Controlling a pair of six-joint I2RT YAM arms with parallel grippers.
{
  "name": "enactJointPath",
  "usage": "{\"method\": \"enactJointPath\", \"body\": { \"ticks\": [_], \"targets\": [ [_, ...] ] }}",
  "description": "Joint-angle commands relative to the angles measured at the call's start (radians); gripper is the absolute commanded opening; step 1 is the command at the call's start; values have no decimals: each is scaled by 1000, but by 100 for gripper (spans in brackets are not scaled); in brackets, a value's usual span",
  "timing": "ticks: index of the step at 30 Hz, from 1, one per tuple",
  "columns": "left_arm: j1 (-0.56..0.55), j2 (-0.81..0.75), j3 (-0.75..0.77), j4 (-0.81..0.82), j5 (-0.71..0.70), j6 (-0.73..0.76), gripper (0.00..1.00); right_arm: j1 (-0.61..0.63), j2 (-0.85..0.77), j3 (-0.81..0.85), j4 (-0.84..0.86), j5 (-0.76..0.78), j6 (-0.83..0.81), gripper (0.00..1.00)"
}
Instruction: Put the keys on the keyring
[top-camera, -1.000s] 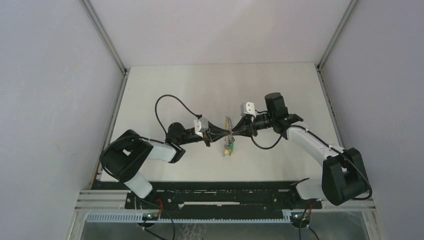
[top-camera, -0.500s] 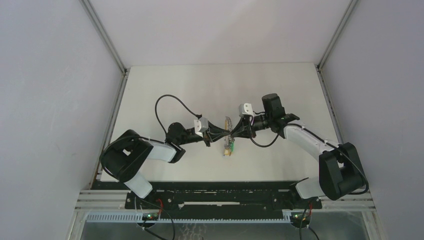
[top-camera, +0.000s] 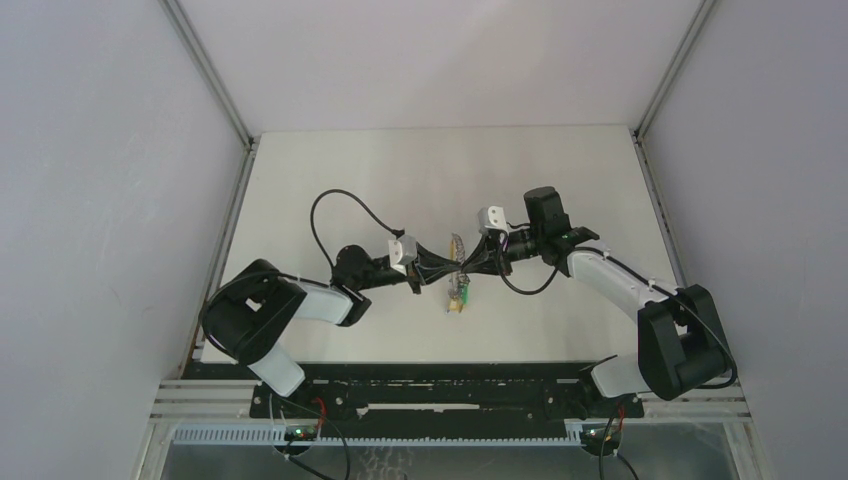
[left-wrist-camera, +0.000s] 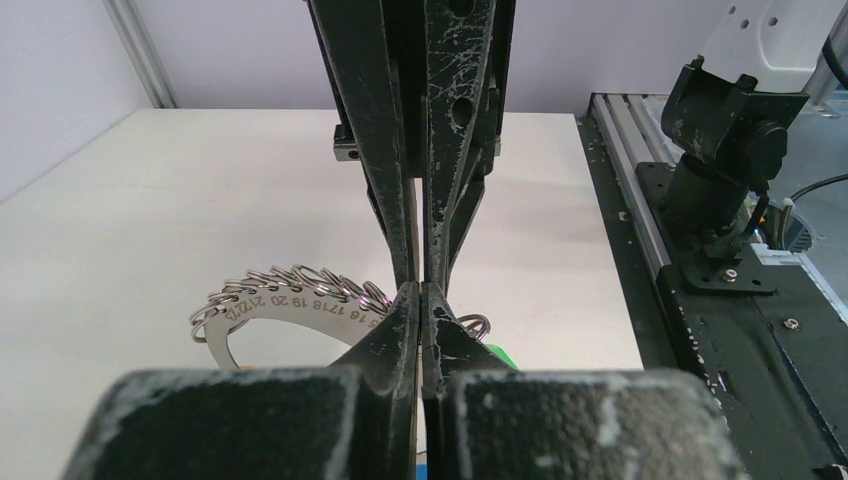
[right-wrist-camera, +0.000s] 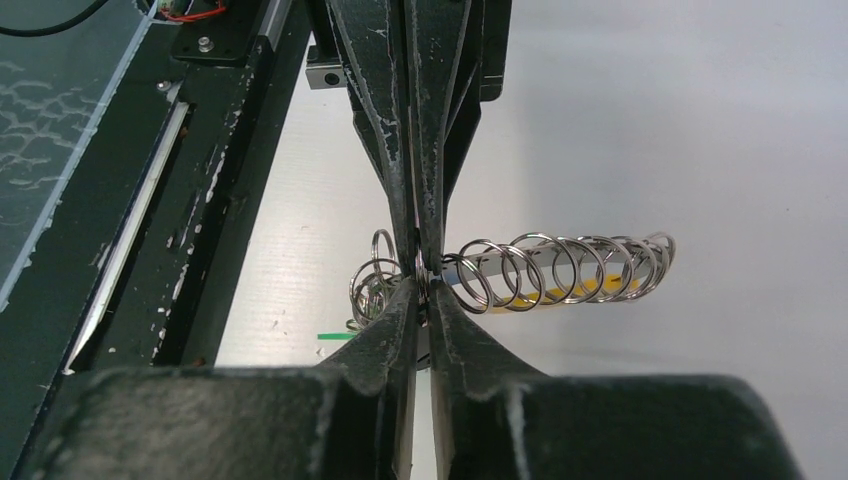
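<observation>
The keyring (top-camera: 457, 246) hangs above the table between both grippers, its blue and green tags (top-camera: 460, 296) dangling below. In the left wrist view it is a curved, numbered silver band (left-wrist-camera: 290, 305) strung with several small rings, a green tag (left-wrist-camera: 503, 353) beside it. My left gripper (left-wrist-camera: 421, 291) is shut on the band's end. The right wrist view shows the ring row (right-wrist-camera: 560, 268) with yellow behind it. My right gripper (right-wrist-camera: 422, 282) is pinched on a thin ring at the row's near end. The grippers (top-camera: 458, 268) meet tip to tip. The keys are hidden.
A black rail (top-camera: 430, 385) with both arm bases runs along the near edge. The right arm's base (left-wrist-camera: 720, 180) stands on it. The left arm's cable loop (top-camera: 330, 210) arches over the table. Grey walls enclose the white table (top-camera: 400, 170).
The right arm's wrist and forearm have shifted a little to the left and its jaws have narrowed onto the ring. The left gripper and the keyring have stayed in place.
</observation>
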Motion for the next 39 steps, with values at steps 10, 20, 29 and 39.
{"method": "enactJointPath", "body": {
  "ticks": [10, 20, 29, 39],
  "targets": [
    [7, 0, 2, 85, -16, -4, 20, 10, -16, 129, -217, 123, -72, 0],
    [39, 38, -3, 85, 24, 6, 40, 87, 40, 291, -496, 458, -54, 0],
    [39, 80, 13, 84, 55, 6, 36, 171, 131, 469, -667, 636, -68, 0],
    [39, 98, 18, 84, 38, 8, 35, 232, 173, 540, -732, 690, -95, 0]
  ]
}}
